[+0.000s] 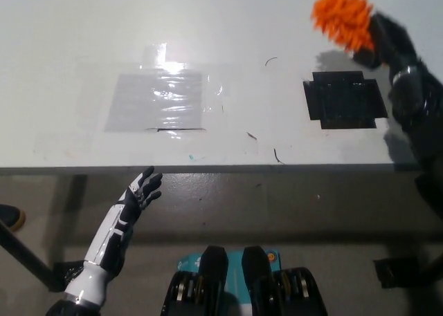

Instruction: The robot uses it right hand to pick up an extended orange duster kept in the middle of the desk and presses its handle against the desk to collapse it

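Observation:
The orange duster (342,16) shows as a fluffy orange head near the top right of the head view, lifted over the far part of the white desk (228,67). My black right hand (382,38) is shut on the duster just behind the head; the handle is hidden by the hand. Below it a black taped square (344,99) lies bare on the desk. My white left hand (140,193) rests open below the desk's front edge at the lower left.
A clear plastic sheet (160,100) is taped flat on the desk's left middle. A few short dark marks (277,155) dot the desk near its front edge. The floor lies below the desk edge (208,169).

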Robot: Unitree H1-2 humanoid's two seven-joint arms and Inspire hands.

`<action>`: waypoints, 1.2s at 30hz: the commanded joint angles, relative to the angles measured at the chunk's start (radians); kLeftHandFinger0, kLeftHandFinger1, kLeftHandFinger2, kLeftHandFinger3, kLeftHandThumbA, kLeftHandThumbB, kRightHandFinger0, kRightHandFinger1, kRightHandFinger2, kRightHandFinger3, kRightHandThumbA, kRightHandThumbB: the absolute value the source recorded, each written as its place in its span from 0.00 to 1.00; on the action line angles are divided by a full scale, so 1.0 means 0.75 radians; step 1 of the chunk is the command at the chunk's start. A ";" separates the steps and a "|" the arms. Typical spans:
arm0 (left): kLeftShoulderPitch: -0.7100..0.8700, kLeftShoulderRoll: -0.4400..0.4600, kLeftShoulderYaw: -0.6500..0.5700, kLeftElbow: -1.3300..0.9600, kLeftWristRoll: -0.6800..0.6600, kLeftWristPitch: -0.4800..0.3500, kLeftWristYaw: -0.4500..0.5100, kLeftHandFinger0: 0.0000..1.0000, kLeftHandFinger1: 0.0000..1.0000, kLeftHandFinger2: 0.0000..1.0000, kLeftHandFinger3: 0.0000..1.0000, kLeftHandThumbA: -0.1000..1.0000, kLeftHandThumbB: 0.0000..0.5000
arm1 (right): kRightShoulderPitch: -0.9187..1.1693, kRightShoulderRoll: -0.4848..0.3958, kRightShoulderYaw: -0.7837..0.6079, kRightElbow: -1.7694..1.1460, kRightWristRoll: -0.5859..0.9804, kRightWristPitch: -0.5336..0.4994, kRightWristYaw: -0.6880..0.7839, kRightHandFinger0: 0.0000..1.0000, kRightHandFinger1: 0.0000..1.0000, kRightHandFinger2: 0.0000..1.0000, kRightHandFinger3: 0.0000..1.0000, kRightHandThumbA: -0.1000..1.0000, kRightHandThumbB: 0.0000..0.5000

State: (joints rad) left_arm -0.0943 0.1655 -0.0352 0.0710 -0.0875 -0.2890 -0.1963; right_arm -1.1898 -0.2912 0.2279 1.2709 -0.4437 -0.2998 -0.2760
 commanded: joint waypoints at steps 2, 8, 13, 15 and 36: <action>-0.012 0.024 0.019 -0.047 -0.016 -0.001 -0.008 1.00 1.00 1.00 1.00 1.00 0.10 | -0.259 0.021 -0.135 -0.205 0.098 -0.120 -0.224 0.00 0.23 0.68 0.71 0.00 0.30; -0.005 0.019 0.021 -0.043 -0.010 -0.003 -0.004 1.00 1.00 1.00 1.00 1.00 0.11 | -0.289 0.094 -0.225 -0.224 0.139 -0.127 -0.277 0.00 0.10 0.53 0.51 0.00 0.29; -0.004 0.023 0.022 -0.050 -0.020 0.007 -0.012 1.00 1.00 1.00 1.00 1.00 0.12 | -0.292 0.136 -0.267 -0.194 0.157 -0.193 -0.321 0.00 0.07 0.53 0.53 0.00 0.26; -0.001 0.023 0.022 -0.053 -0.029 0.014 -0.016 1.00 1.00 1.00 1.00 1.00 0.13 | -0.290 0.164 -0.308 -0.175 0.204 -0.211 -0.345 0.00 0.06 0.51 0.52 0.00 0.26; 0.031 0.017 0.018 -0.049 -0.022 -0.004 -0.015 1.00 1.00 1.00 1.00 1.00 0.11 | -0.169 0.255 -0.440 -0.083 0.396 -0.227 -0.464 0.00 0.10 0.52 0.58 0.00 0.20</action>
State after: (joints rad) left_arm -0.0669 0.1671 -0.0260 0.0613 -0.0901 -0.2832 -0.1967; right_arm -1.2733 -0.1001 -0.0934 1.2246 -0.1956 -0.4124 -0.5752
